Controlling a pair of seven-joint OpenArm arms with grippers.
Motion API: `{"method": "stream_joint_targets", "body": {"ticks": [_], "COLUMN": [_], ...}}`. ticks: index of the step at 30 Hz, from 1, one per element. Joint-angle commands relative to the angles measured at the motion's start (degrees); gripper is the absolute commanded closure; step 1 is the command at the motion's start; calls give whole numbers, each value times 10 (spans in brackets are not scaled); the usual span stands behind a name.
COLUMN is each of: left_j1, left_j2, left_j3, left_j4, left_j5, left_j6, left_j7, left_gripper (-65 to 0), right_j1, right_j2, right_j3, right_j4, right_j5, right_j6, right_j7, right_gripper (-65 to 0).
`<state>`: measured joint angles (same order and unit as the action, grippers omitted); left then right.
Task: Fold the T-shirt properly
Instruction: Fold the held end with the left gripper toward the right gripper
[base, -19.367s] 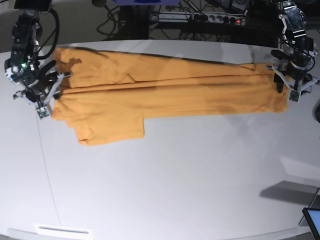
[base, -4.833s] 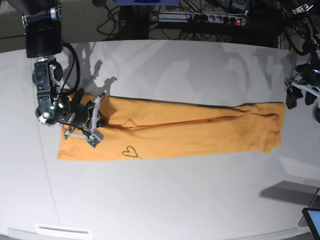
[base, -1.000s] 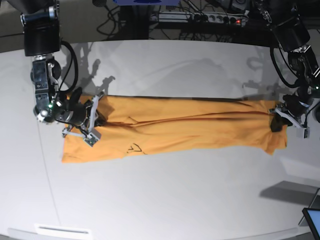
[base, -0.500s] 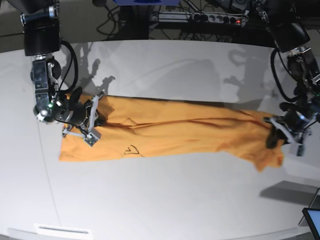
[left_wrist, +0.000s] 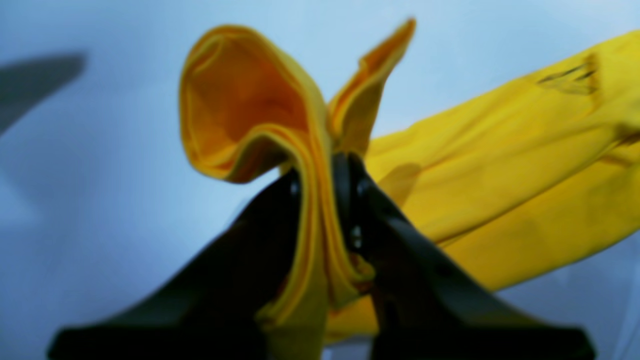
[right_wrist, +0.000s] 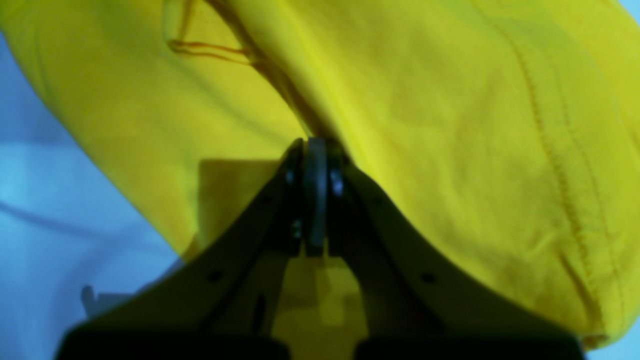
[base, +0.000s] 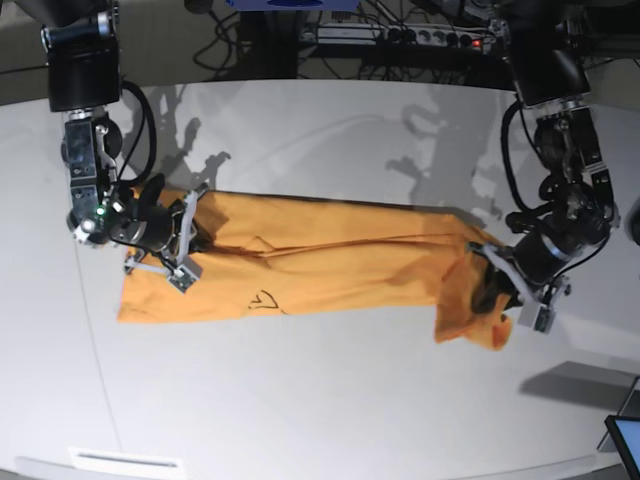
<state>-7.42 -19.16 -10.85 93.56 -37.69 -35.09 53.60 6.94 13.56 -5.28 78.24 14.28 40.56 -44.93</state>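
This looks like a robot lab. Two black robot arms (base: 85, 120) stand over a big, round white table (base: 320, 400). Behind the table, dark cables (base: 225, 45) lie in a tangle on the floor. A power strip (base: 440, 38) with a small red light sits there too. The corner of a screen (base: 625, 440) peeks in at the bottom.

Orange T-shirt (base: 330, 265), one end lifted
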Motion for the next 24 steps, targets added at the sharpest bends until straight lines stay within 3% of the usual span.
{"method": "stream_joint_targets", "body": {"ticks": [1,6,11,16,20,24], "left_j1": [-12,-9,-4,-4,-4,-9], "left_j2": [-5,22,27,53,72,79], "left_j3": [-4,4,51,58,62,109], "left_j4": [13,52,76,76,76,74], "left_j5": [-9,-9,-9,-8,-8,-8], "left_j6": [9,16,20,63,65,66], "left_j7": [-13,-13,-13,-13,-13,-15], "left_gripper": [0,0,0,0,0,0], "right_j1": [-13,-13,-13,-13,-13,-13], "right_j2": [7,7,7,6,6,6], "right_j3": [-1,-1,-1,0,0,0], "right_j4": [-12,-14,-14,-14,-14,-14], "right_j5": [-58,-58,-58,-58,-58,-58], "right_j6": [-6,-6,-6,-6,-6,-6], "right_j7": [-80,-80,-80,-80,-80,-80], "right_gripper": [-3,-3,-3,-3,-3,-3]}}
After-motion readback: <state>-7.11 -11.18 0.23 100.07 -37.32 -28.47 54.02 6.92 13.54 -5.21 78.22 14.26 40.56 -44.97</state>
